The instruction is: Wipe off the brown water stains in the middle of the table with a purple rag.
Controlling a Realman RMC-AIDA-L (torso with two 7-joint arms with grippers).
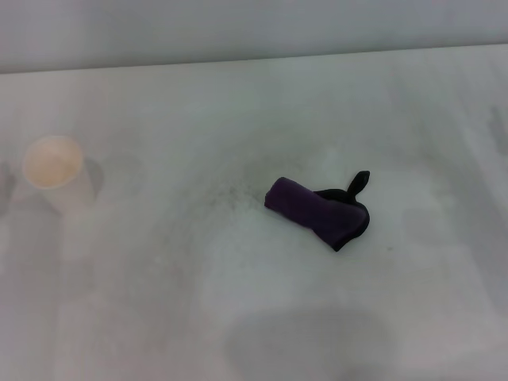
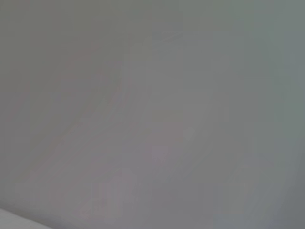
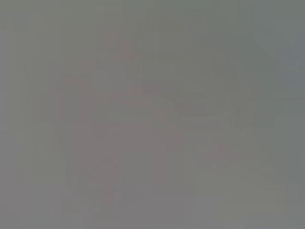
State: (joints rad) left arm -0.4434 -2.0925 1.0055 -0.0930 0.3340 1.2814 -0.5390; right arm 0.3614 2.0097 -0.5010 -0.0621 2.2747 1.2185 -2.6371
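- Neither pincer shows in any of your views, so you cannot tell whether either is released or clenched.
- Your small dark purple rag (image 1: 316, 210), a lumpy rolled cloth with black edging and a thin black loop tail, lies mid-tabletop, on the wide white matte tabletop (image 1: 238, 302).
- A pale cup with a beige inside (image 1: 55, 173) stands well apart, far left.
- You'll find no readable writing or brand.
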